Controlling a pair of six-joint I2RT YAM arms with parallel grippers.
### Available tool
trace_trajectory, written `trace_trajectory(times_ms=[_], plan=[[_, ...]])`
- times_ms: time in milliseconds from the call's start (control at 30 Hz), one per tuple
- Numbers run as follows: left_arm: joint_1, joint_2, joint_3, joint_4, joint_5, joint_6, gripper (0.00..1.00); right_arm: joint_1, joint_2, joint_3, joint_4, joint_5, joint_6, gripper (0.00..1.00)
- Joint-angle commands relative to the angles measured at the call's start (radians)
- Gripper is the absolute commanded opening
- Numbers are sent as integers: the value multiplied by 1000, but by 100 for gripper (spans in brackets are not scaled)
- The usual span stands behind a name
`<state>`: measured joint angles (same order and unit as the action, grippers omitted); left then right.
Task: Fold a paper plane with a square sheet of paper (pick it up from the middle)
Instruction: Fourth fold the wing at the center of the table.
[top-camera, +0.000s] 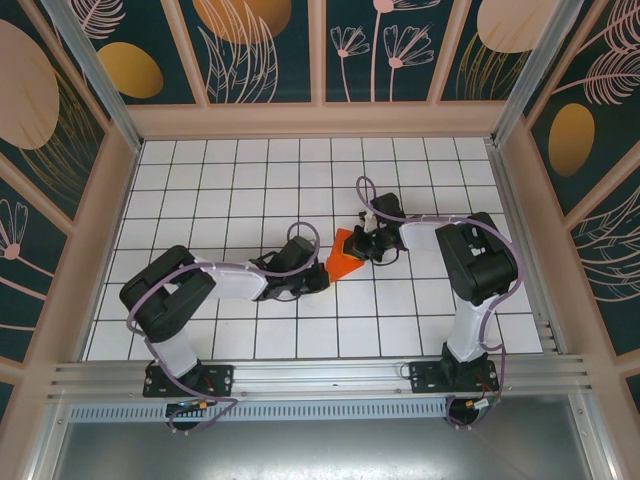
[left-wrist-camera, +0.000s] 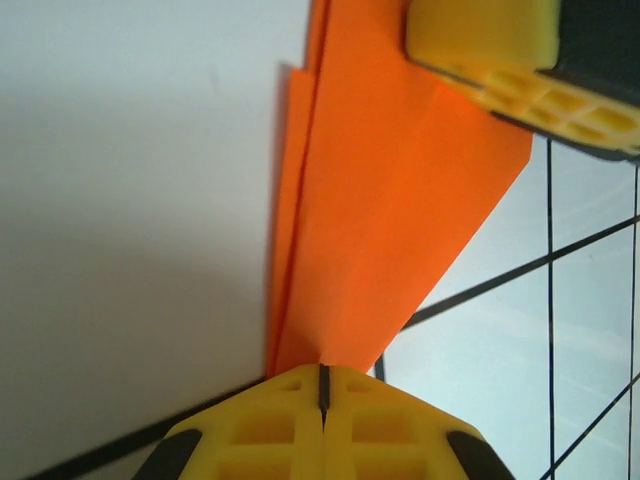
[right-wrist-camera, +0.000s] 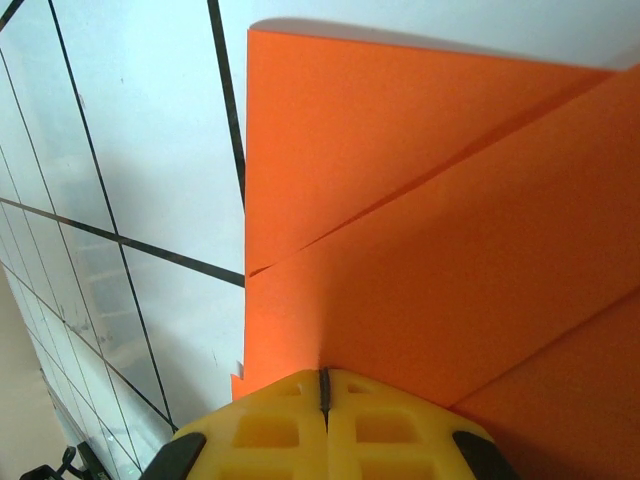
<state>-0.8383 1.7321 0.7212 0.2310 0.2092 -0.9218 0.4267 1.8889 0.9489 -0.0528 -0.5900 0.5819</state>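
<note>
The orange-red paper (top-camera: 343, 256) is folded into a pointed, layered paper plane shape and lies low over the white grid floor (top-camera: 250, 190), between my two grippers. My left gripper (top-camera: 321, 274) is shut on its narrow tip; in the left wrist view the paper plane (left-wrist-camera: 380, 200) fans out from the closed yellow jaws (left-wrist-camera: 323, 373). The right gripper (top-camera: 366, 243) is shut on the opposite wide edge. From the right wrist, the folded layers (right-wrist-camera: 450, 220) crease into the closed jaws (right-wrist-camera: 323, 376). A yellow finger (left-wrist-camera: 485, 40) of the right gripper sits on the plane's far end.
Wooden walls (top-camera: 320, 118) ring the tiled floor on three sides, and a metal rail (top-camera: 320, 375) runs along the near edge with both arm bases bolted to it. The arms' purple cables (top-camera: 375, 195) loop above the floor near the paper.
</note>
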Motion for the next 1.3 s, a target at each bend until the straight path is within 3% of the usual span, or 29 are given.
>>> trace_trajectory(times_ms=[0,167,333,900,1267], plan=[[-12,-35,-69,-110,17,-31,0,-6,119,-53,-128,232,-22,0],[-11,-111,-50,-56,-2,-17,0,-6,122,-52,-130,233,-24,0],[-10,-171,-3,-23,-110,-21,0,-8,119,-52,-127,231,-24,0],[-11,79,90,-50,-77,-28,0,-7,67,-38,-85,151,-58,0],[-11,67,-1,-50,-83,-72,0,-9,-69,-17,16,-30,-162,0]])
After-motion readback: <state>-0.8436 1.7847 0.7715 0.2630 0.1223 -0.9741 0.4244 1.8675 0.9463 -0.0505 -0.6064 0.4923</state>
